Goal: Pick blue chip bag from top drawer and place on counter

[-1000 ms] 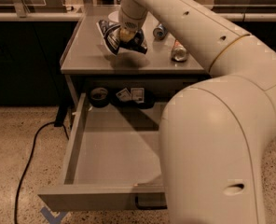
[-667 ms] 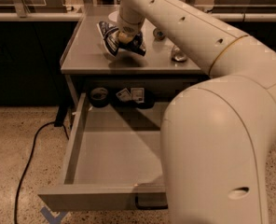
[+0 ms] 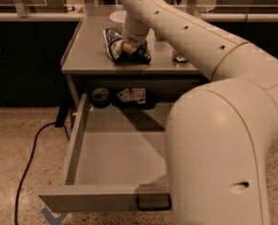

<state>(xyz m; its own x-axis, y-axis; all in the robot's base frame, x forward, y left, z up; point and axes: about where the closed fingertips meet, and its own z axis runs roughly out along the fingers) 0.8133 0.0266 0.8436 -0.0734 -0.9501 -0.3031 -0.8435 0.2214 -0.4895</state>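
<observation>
As the claw point(image 3: 131, 46) dips, still clamped on the blue chip bag point(image 3: 112, 40), the bag meets the worktop point(image 3: 85, 55) toward its front edge; I'd say only release remains.

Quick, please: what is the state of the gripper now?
Gripper: at the blue chip bag on the counter; still closed on the bag.

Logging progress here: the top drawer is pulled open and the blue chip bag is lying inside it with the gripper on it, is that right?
Not quite. The camera view shows the blue chip bag lying on the counter, not inside the top drawer. The rest holds: the drawer is pulled open and the gripper is on the bag.
</observation>
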